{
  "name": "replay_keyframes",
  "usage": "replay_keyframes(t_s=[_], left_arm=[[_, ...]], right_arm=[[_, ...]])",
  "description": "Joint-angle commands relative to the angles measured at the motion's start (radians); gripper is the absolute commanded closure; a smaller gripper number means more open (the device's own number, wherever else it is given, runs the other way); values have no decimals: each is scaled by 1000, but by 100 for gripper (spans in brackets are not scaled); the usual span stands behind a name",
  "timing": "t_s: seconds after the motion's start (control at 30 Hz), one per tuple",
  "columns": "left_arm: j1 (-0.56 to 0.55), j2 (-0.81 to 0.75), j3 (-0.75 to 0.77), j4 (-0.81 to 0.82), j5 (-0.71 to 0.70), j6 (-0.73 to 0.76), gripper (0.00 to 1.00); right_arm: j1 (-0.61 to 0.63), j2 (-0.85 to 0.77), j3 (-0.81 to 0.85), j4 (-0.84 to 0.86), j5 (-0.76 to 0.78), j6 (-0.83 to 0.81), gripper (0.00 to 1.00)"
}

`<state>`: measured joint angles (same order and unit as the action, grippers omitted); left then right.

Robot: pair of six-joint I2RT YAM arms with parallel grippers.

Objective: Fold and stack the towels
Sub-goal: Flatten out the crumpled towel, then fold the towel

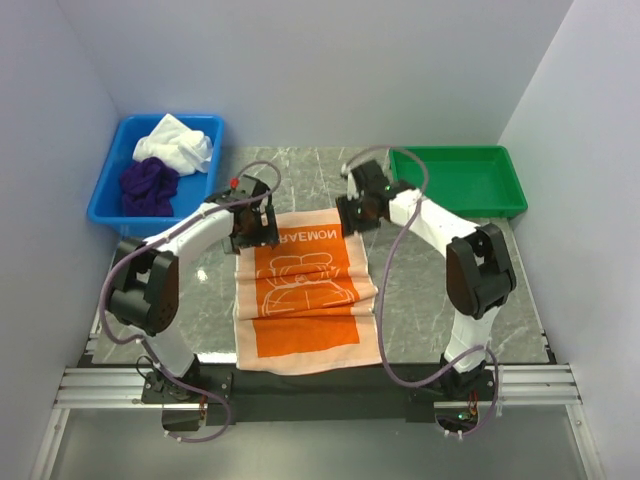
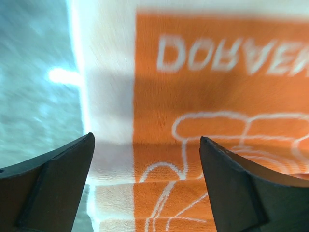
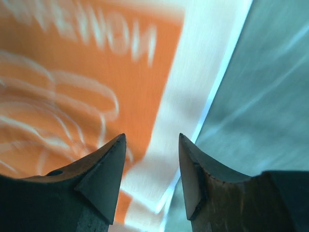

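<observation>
Dark marble-look table (image 1: 420,300), walled on three sides.

Orange Doraemon towel (image 1: 300,300) lies open in the centre between the arms. Lettering end is far, plain end near, hanging slightly over the near table edge. It is mostly flat with a band of wrinkles across the middle and shows no fold.

Blue bin (image 1: 105,200) sits at the far left corner, green tray (image 1: 460,185) at the far right.

White towel (image 1: 175,148) is bunched at the far side of the blue bin. Dark purple towel (image 1: 148,188) is bunched just nearer in the same bin, touching the white one.

Left gripper (image 1: 256,224) is over the far left corner of the orange towel. Its fingers (image 2: 58,179) are spread wide with nothing between them, and the towel's white border and orange print show below in the left wrist view.

Right gripper (image 1: 358,212) is over the far right corner. Its fingers (image 3: 96,179) are parted with a gap and nothing pinched. The towel's right border and bare table show under it, and the view is blurred.

Progress looks early. One towel is laid out ready, and both hands are released at the far corners. What is left is folding this towel, then pulling, folding and stacking the white and purple ones. No stack has been started anywhere in view.
</observation>
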<state>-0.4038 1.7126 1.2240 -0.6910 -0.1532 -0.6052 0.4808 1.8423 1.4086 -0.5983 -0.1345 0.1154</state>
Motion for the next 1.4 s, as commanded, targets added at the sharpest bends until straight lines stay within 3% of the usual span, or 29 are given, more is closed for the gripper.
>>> replay_keyframes(t_s=[0.0,0.23,0.43,1.03,1.17,1.37], left_arm=[[34,-68,49,19,-69,87,1],[79,-84,-27,80,-51,137,0],[85,-67,-23,79,-68,142,1],[126,-8,29,79,-10,133,4],[135,25,100,65,7,130,4],[138,111,239,41,1,145,7]], right_arm=[[-71,63,143,5,-37,-164,44],[-142,300,487,-122,-85,-304,42],[-154,457,659,-185,-145,-358,42],[-154,666,862,-331,-247,-358,48],[-156,670,871,-340,-252,-359,57],[-160,644,836,-314,-246,-353,87]])
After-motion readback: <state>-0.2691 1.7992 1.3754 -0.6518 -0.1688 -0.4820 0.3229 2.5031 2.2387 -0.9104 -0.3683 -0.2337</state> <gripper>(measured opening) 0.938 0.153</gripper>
